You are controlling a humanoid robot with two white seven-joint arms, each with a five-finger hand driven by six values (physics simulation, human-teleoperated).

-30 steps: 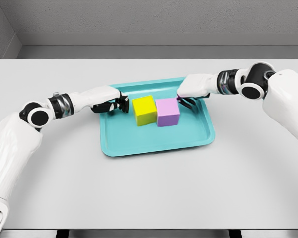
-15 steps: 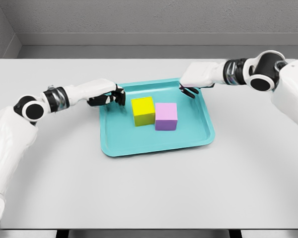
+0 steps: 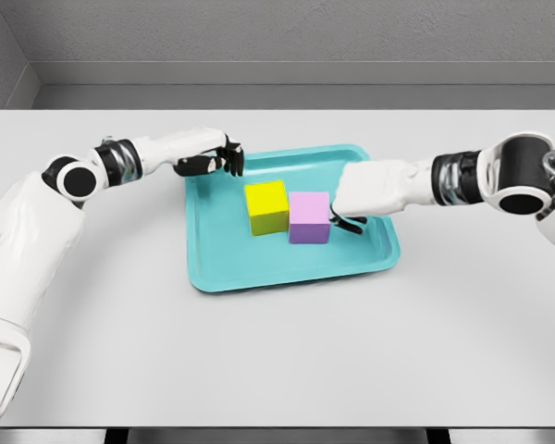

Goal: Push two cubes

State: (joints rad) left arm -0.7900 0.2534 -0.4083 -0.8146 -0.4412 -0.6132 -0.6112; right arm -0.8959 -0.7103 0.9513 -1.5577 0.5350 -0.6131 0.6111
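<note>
Moved: my right hand (image 3: 350,215) is now sitting lower, beside the purple cube (image 3: 309,217); fingers curling, gripping nothing.
Left hand (image 3: 213,161): I'm hovering it at the teal tray (image 3: 287,268) corner, fingers curled, empty.
Yellow cube (image 3: 266,205): touching purple.

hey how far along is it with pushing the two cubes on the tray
Done: the yellow cube and the pink cube sit side by side, apparently touching, on the teal tray. In hand: the right hand is at the pink cube's right side. Left: the left hand hovers at the tray's far-left corner, away from the yellow cube.
</note>
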